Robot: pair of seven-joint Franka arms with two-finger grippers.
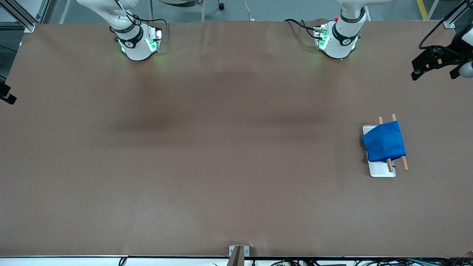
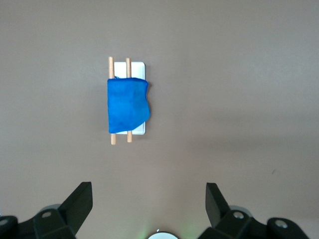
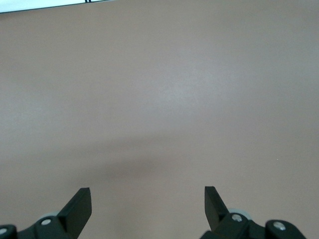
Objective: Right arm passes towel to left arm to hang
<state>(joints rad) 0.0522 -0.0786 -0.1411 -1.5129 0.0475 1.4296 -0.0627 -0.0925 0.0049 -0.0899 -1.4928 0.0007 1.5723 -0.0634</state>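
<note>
The front view alone takes in the whole brown table (image 1: pixel 221 147) with both bases along its top edge. Starting at the right arm's end, the right arm (image 1: pixel 127 33) rises from its green-lit base and leaves the picture; only a black tip of the right gripper (image 1: pixel 6 94) pokes in at the edge there. The right wrist view fills that gap: the right gripper (image 3: pixel 148 199) hangs released, its fingers (image 3: pixel 79 206) spread wide over bare brown table, nothing between them.

Toward the left arm's end stands the left arm (image 1: pixel 342 35), its base bearing a small red knob (image 1: pixel 336 18). Nearer the front camera than that base lies the towel (image 1: pixel 384 142), draped over two wooden rods (image 1: pixel 404 162) above a white base plate (image 1: pixel 382 170); the rod ends stick out on both sides of the cloth. The left gripper (image 1: pixel 434 66) hangs at the picture's edge over the table.

The left wrist view looks straight down on the towel (image 2: pixel 127 104), the rods (image 2: pixel 113 138) and the plate (image 2: pixel 135 66), which the front view shows slanted. The left gripper (image 2: pixel 149 199) is released too, fingers (image 2: pixel 79 204) wide apart, well clear of the towel. Nothing stands between either gripper and the cloth.
</note>
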